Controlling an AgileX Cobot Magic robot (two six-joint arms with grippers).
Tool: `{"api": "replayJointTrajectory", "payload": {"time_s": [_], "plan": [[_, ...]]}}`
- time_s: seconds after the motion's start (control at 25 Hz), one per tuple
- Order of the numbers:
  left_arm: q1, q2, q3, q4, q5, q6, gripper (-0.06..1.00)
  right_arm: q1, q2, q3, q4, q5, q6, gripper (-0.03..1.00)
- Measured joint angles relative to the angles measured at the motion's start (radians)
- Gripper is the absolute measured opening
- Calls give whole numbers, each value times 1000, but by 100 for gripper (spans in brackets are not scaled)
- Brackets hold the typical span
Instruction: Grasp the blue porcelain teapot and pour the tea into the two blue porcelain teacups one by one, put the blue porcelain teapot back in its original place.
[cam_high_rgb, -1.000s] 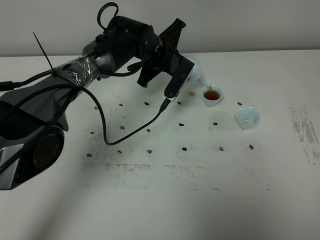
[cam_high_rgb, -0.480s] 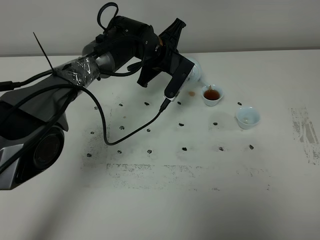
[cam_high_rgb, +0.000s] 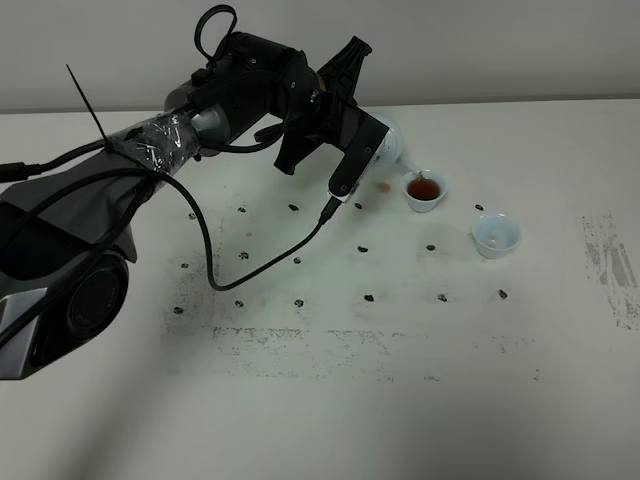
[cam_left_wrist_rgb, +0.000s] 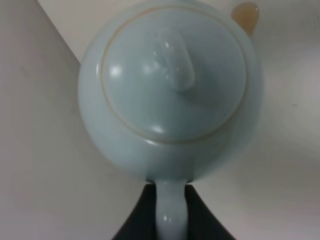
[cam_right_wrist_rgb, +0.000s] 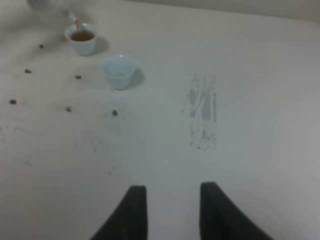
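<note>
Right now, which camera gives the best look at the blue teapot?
The left wrist view: the teapot fills it, with lid, knob and handle plain. From the high camera the arm hides most of it; only a pale edge shows near the filled cup. The right wrist view catches just its blurred edge and spout.

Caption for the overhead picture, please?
Left gripper tilts the blue teapot, pouring tea into one teacup; the other teacup sits empty.

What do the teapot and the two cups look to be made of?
Teapot: probably glazed porcelain; smooth pale blue surface with shiny highlights on top. Filled cup and empty cup: the same pale blue, likely glazed ceramic, though too small to be sure.
</note>
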Motion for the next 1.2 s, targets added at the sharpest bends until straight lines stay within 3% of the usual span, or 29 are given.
{"api": "replayJointTrajectory", "payload": {"time_s": [0.52,0.72,1.0,1.2], "plan": [[0,0,0,-57,23,-31,3,0,0,0,0,0,0,28],[0,-5,0,-57,27,-117,3,0,0,0,0,0,0,28],[1,-69,0,-56,55,-347,3,0,0,0,0,0,0,28],[1,-135,0,-54,153,-653,3,0,0,0,0,0,0,28]]}}
